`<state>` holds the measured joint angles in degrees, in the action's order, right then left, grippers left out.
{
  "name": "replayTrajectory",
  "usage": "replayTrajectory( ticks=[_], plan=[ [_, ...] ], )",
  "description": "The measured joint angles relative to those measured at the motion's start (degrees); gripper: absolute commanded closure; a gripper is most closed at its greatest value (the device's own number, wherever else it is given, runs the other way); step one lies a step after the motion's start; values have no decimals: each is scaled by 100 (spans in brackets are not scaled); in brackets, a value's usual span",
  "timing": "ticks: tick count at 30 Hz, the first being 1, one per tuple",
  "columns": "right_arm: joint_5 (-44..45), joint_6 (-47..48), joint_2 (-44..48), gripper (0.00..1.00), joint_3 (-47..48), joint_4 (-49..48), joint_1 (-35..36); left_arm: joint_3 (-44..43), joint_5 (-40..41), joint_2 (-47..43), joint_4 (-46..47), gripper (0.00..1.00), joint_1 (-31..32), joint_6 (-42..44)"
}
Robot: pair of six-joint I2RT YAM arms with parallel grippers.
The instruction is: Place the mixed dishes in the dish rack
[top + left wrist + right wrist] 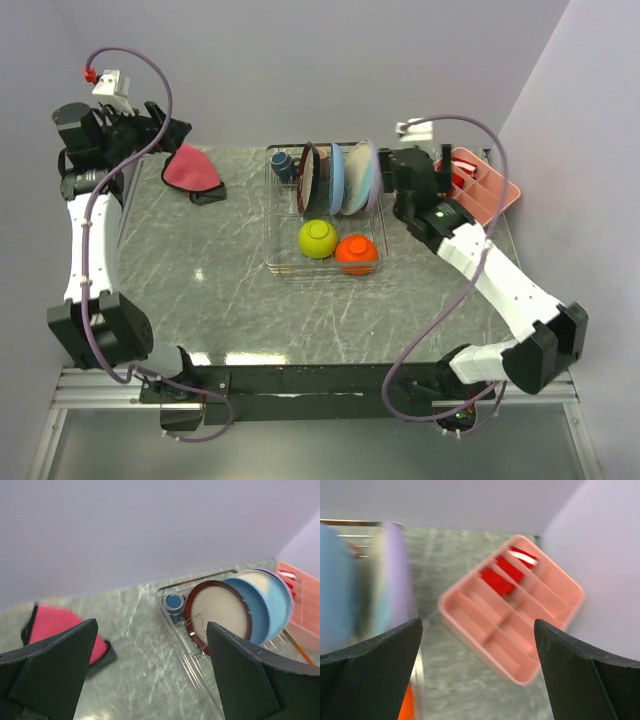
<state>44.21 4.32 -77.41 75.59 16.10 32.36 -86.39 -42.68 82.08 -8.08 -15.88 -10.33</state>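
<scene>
The left gripper (151,625) and right gripper (477,622) gaped wide, empty. The plates (338,180) stood on edge in the dish rack (270,264), far centre, bowls (317,238) nearer: likely stiff, slick, breakable; best pinched by rims.

Wire dish rack (272,262), centre of bench (200,275). On edge at back: red-rimmed cream plate (309,180), light-blue plate (337,177), lavender plate (362,176); dark blue mug (282,163) far-left. Front: yellow-green bowl (317,238) beside orange bowl (356,254).
</scene>
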Motion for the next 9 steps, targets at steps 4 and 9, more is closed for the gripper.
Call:
replayTrajectory(
  ticks=[4, 9],
  plan=[
    [131, 24, 654, 0, -391, 175, -490, -343, 927, 557, -498, 3, 216, -238],
    [273, 240, 1587, 0, -765, 173, -551, -372, 1862, 960, -1113, 3, 704, -219]
  ],
)
